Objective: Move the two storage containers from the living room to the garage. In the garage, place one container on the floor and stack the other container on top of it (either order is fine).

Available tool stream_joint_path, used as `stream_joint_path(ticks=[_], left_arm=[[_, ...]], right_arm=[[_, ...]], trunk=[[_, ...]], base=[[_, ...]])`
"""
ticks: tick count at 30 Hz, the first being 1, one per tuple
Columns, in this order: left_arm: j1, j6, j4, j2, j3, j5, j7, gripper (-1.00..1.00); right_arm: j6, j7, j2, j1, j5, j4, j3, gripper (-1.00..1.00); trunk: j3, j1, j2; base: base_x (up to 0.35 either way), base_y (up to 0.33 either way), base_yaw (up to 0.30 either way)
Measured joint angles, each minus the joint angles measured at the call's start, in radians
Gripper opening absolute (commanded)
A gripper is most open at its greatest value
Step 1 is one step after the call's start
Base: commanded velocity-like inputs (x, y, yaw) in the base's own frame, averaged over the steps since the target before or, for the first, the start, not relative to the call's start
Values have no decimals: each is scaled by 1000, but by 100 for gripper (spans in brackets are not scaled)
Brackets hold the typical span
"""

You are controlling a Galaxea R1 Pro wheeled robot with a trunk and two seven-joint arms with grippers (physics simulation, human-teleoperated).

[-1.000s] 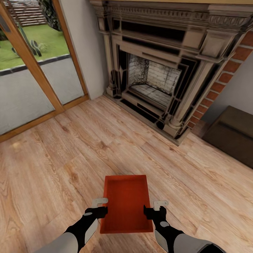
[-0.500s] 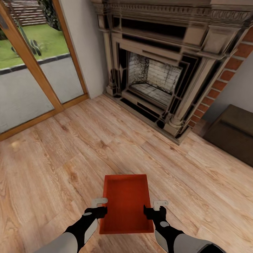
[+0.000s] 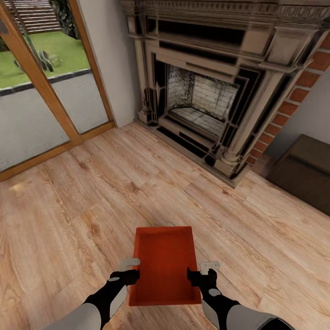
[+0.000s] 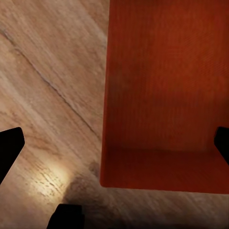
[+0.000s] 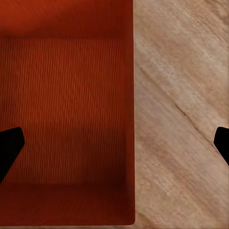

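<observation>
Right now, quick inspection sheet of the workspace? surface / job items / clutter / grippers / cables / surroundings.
Surface: light wood-plank floor, living room, not the garage.
Job's things: one red-orange storage container, open-top, nothing inside, held level between both arms above the planks.
Clutter: nothing seen.
Grippers: left gripper at the container's left wall, right gripper at its right wall; in the wrist views each straddles a wall, but the jaws look wide, so the grip can't be confirmed.
Cables: nothing seen.
Surroundings: ornate dark fireplace ahead, brick chimney edge, wood-framed glass doors at left, dark brown bench at right.
</observation>
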Motion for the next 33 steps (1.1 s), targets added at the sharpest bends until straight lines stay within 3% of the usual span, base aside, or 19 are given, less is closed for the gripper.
stream_joint_path(ticks=[11, 33], left_arm=[[0, 0, 0, 2, 38, -1, 2, 100], [0, 0, -1, 14, 42, -1, 2, 100]], right_arm=[[-1, 0, 0, 0, 1, 0, 0, 100], [-1, 0, 0, 0, 1, 0, 1, 100]], trunk=[[-34, 42, -77], [-103, 127, -231]], base=[[0, 0, 0], [0, 0, 0]])
